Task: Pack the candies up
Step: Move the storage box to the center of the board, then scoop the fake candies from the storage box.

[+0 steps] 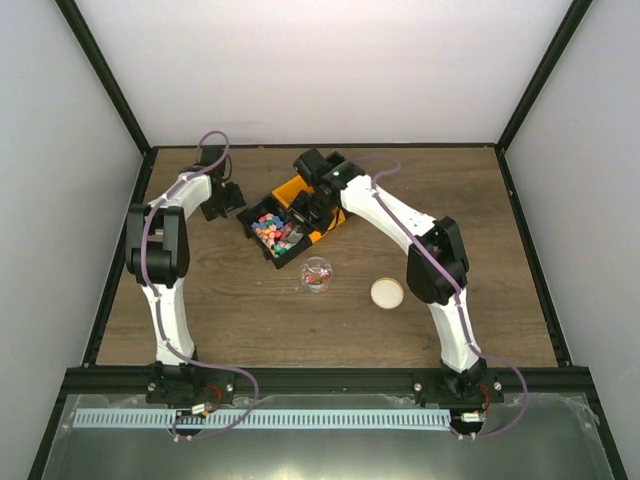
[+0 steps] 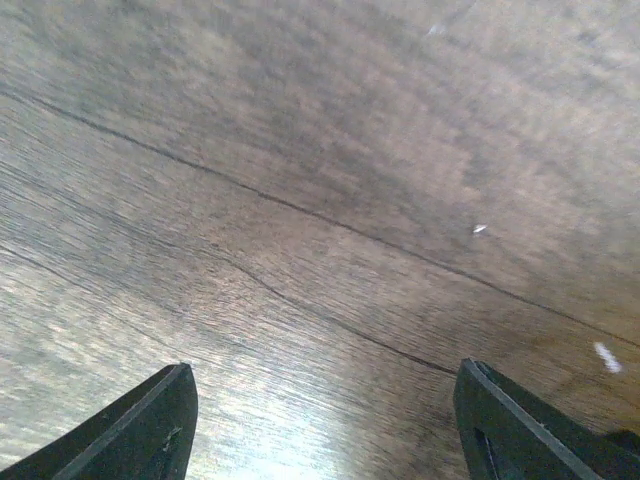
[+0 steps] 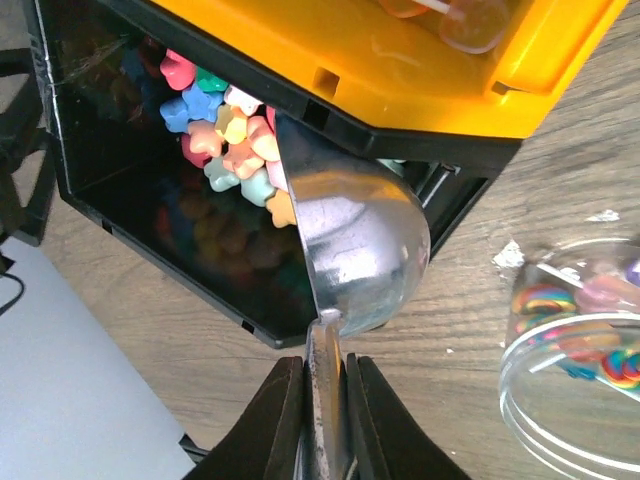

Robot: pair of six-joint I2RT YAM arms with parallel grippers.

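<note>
So the right claw (image 3: pixel 325 400) was clamped tight on the thin handle of a metal scoop (image 3: pixel 355 245); the scoop's bowl was poking into the black box (image 3: pixel 110 170) with the orange top (image 3: pixel 380 60), right up against the candies (image 3: pixel 225 135); most of the candies sat piled in that box, pink, blue, green and yellow ones; a few more were down in the clear jar (image 3: pixel 570 350), just beside the box on the desk (image 2: pixel 300 200); the left claw (image 2: pixel 322 400) hung wide open over bare wood with nothing in it, off to the box's left; the cream lid (image 1: pixel 387 292) lay flat near the jar.
</note>
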